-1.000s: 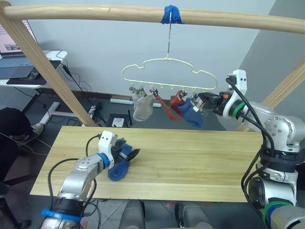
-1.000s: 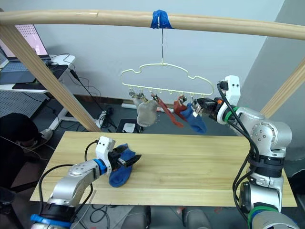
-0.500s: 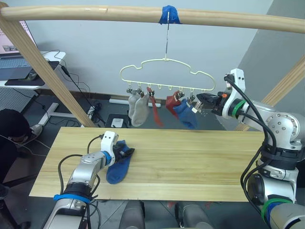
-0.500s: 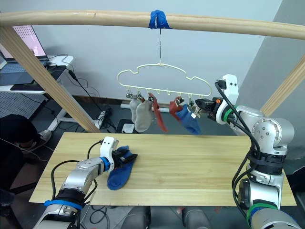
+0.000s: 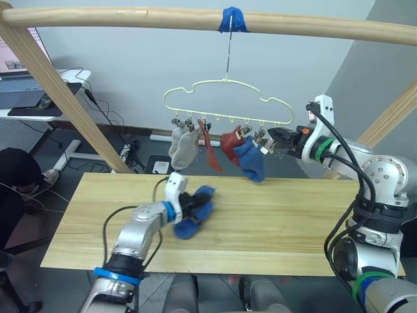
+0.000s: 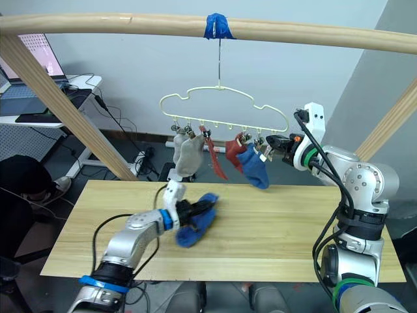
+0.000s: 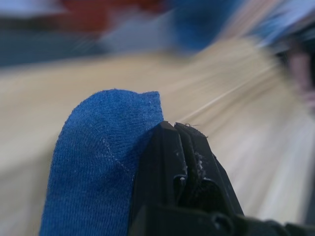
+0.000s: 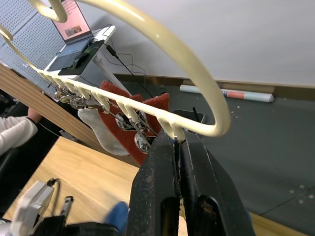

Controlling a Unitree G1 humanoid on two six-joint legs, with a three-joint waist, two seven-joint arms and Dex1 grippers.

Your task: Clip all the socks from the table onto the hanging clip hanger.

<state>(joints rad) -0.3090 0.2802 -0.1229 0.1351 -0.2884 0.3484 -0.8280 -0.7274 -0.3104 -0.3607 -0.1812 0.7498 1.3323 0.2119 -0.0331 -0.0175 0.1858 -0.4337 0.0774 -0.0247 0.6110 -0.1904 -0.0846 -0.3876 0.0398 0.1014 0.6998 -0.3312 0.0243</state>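
Note:
My left gripper (image 5: 193, 201) is shut on a blue sock (image 5: 195, 218) low over the middle of the light wooden table (image 5: 293, 228). In the left wrist view the black fingers (image 7: 167, 147) pinch the edge of the blue sock (image 7: 93, 162). The pale-yellow clip hanger (image 5: 225, 83) hangs from the top pole. Clipped to it are two grey socks (image 5: 180, 147), two red socks (image 5: 229, 146) and one blue sock (image 5: 250, 159). My right gripper (image 5: 273, 135) is shut on the hanger's right end, its fingers (image 8: 162, 157) closed on a metal clip just under the lower bar of the clip hanger (image 8: 197, 73).
A round wooden pole (image 5: 130, 16) crosses overhead, with blue tape (image 5: 233, 19) holding the hook. Slanted poles stand at the left (image 5: 58, 91) and the right (image 5: 391, 117). A desk with a laptop (image 5: 32, 91) and a seated person (image 5: 13, 176) are at the far left.
My left gripper has shut on the blue sock and carried it rightward towards the table's middle. The hanger and its socks have swung slightly left. My right gripper holds its place.

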